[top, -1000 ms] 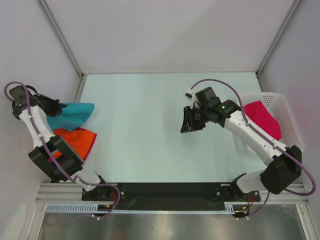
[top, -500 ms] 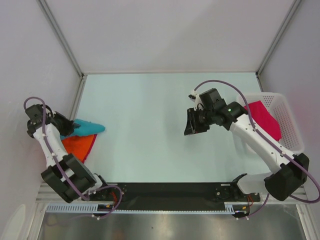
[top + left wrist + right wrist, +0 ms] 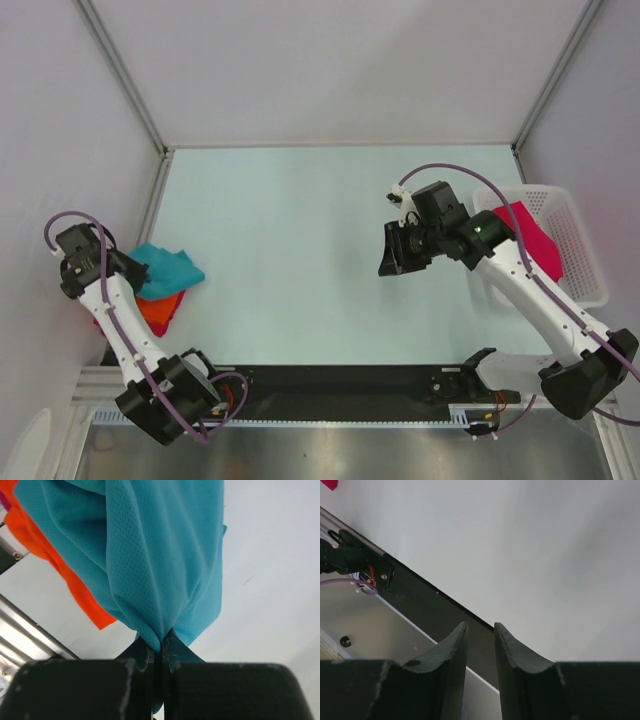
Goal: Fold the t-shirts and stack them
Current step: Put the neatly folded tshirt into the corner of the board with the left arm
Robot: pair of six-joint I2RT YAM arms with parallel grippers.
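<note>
The teal shirt (image 3: 165, 270) is lying bunched on top of the orange shirt (image 3: 160, 313), covering its far part and spilling past its right edge onto the tabletop (image 3: 300, 220). Your left end effector (image 3: 161, 642) is clamping a gathered fold of the teal cloth, jaws pressed tight, above the far part of the orange shirt.

You are looking to be in the stacking step, setting teal down over orange. The next move is probably calling for you to open the jaws and lift straight away, so you are not dragging the cloth off the orange shirt. The teal shirt is looking rumpled, so it may be needing a tidy first.

Your right end effector (image 3: 481, 630) is hovering well to the right of the orange shirt, nearly closed with a slim gap and gripping nothing. Farther right, a pink shirt (image 3: 525, 235) is waiting in the basket (image 3: 580, 250).

Compared with a second ago, the teal shirt is sitting nearer the arm bases and more crumpled: it was stretched out beyond the orange shirt's far edge. Your right end effector is drifting slightly further from the orange shirt.
</note>
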